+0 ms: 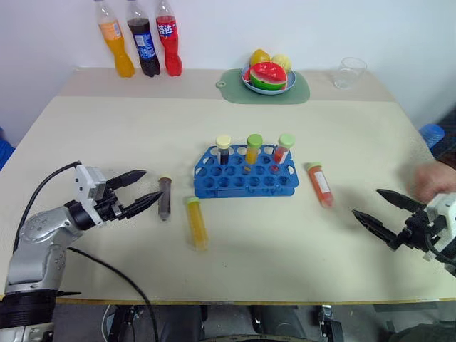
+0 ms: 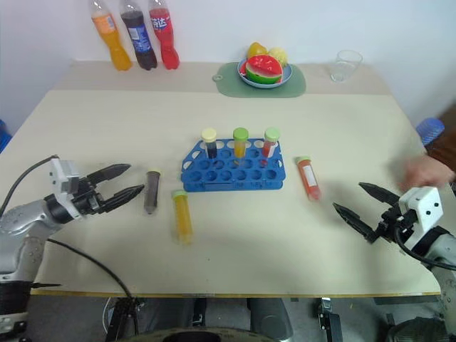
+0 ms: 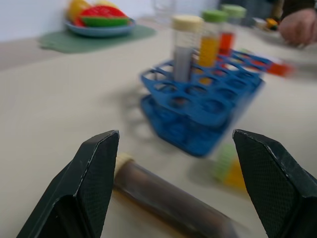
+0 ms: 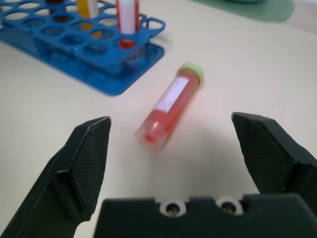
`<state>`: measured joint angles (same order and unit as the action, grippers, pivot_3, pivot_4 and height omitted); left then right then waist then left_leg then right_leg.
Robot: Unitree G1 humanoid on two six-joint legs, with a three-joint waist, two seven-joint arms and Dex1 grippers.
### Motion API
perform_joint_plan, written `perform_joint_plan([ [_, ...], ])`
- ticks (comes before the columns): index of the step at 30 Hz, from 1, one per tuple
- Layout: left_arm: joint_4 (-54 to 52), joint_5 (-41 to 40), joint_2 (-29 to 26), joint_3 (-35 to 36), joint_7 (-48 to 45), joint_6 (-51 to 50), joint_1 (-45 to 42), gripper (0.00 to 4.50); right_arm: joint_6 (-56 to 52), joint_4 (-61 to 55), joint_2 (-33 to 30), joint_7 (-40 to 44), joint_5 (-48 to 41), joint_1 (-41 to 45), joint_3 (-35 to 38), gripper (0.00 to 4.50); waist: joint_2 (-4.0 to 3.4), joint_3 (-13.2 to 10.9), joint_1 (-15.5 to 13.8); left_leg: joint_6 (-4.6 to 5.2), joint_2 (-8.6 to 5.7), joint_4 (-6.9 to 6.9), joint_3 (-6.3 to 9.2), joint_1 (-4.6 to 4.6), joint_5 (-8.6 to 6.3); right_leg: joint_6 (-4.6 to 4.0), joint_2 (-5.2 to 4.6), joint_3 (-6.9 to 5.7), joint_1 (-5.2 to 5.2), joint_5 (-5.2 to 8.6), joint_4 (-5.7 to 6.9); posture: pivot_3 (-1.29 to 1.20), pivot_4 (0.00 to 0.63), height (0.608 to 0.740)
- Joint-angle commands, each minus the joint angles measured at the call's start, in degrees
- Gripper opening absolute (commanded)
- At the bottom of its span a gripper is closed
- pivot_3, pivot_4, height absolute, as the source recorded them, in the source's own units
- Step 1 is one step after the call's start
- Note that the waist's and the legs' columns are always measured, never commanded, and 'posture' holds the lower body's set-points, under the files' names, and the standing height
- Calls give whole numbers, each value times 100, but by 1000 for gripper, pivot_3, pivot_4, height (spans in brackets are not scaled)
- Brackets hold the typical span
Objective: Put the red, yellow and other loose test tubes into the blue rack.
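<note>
Three tubes loose on the bench, three already standing in the blue rack.
Dark tube lies just ahead of the left tool, jaws wide, empty; yellow tube just past it. Red tube is ahead of the right tool, also wide, empty. Advice: straddle the tube mid-body, close square across it, avoid the cap.

text: red bottle's label partly legible, looks like 芬达 | other bottles: labels unreadable
</note>
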<state>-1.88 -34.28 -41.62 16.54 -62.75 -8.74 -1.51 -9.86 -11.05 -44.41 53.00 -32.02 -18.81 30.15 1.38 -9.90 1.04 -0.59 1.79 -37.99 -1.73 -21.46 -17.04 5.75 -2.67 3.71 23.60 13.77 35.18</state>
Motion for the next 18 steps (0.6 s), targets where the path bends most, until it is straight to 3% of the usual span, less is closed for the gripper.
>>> perform_joint_plan([
  [1,-134,-127,-131,242,-103,-77,8,3766,-29,-251,-41,50,-71,-37,246,4336,0,0,-4,0,0,0,0,0,0,0,0,0,1,0,0,0,150,740],
  [10,-203,-209,30,48,-274,-202,-285,3766,-148,-466,83,-278,-52,536,35,4336,0,-1,-20,0,-2,0,-4,-5,0,1,1,1,5,0,-1,0,150,740],
  [13,-225,-25,55,-163,-425,-19,-389,3766,-957,-747,-38,-857,-130,1034,-214,4336,-1,-1,-4,0,-2,0,-4,-6,0,0,3,1,7,0,1,0,150,740],
  [18,-402,181,53,-508,-649,200,-503,3766,-3460,-822,-430,-1921,-592,2378,-790,4336,-2,-2,4,0,-2,0,-7,-9,1,-1,-1,7,13,-1,3,0,150,740],
])
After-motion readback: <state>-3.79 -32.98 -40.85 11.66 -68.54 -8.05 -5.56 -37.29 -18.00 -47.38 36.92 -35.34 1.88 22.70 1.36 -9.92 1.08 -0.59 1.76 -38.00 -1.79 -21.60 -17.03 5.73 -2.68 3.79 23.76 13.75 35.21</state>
